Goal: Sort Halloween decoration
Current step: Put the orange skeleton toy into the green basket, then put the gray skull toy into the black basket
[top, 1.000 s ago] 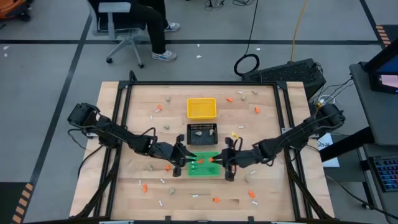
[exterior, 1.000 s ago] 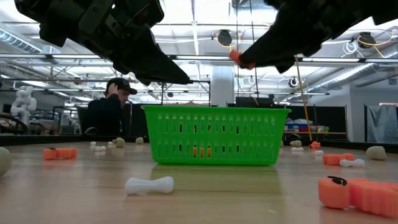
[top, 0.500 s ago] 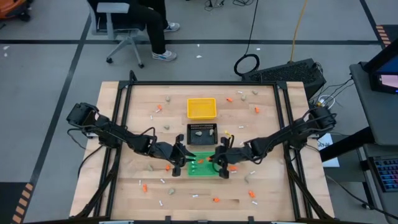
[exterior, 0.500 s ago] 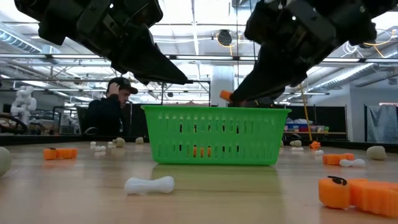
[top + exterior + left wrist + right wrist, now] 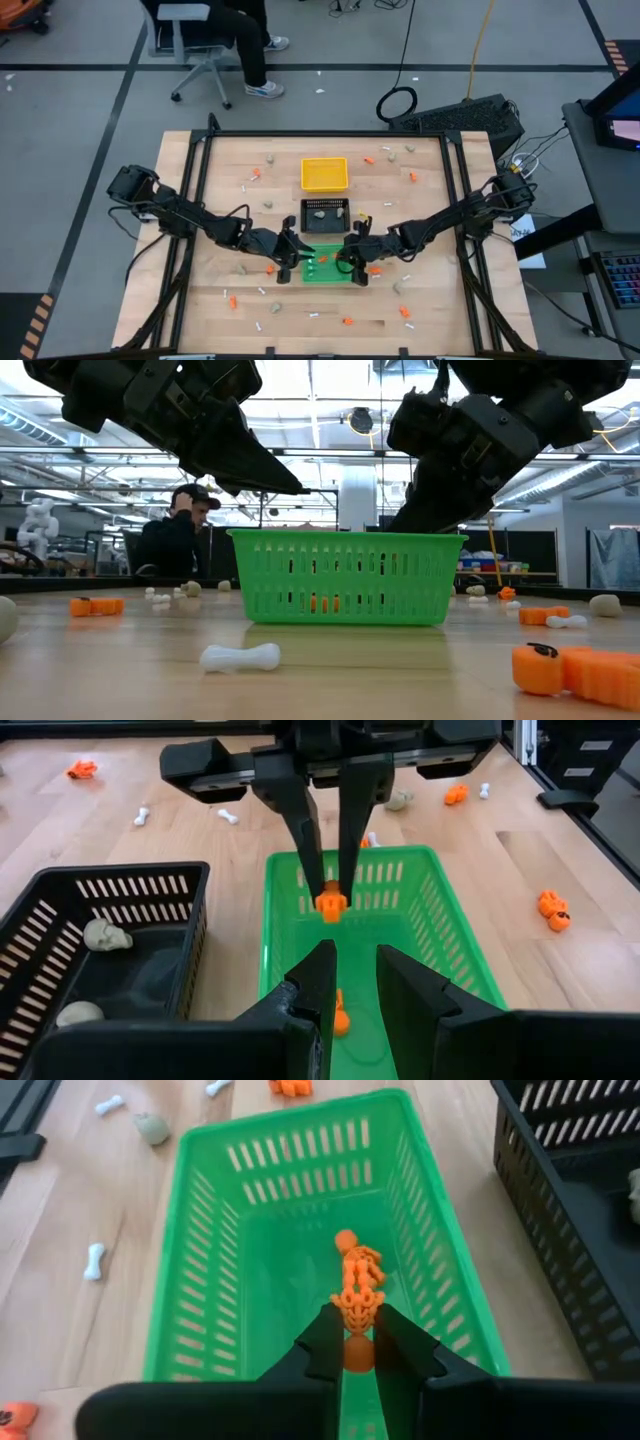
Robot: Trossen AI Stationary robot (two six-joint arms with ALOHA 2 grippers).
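Right now, line by line:
Right hand: pinched tight on an orange piece, hanging over the green tray, near that tray's right end.
Grip detail: its fingers point down into the tray and squeeze the piece at their very tips; the piece is clear of the tray floor.
Held piece, axis: its long axis runs on out from the fingertips, in line with the fingers, ribbed part just past the tips.
Left hand: nothing in it, fingers a narrow gap apart, poised over the green tray's left end and facing the right hand across it.
Second orange piece: lying on the green tray's floor, long axis roughly along the tray's length.
Green tray: sits toward the middle of the table, nearer the front edge, with the black tray just behind it.
Black tray contents: two beige-grey lumps inside.
Loose pieces: white sticks, orange bits and lumps scattered across the table toward every edge.
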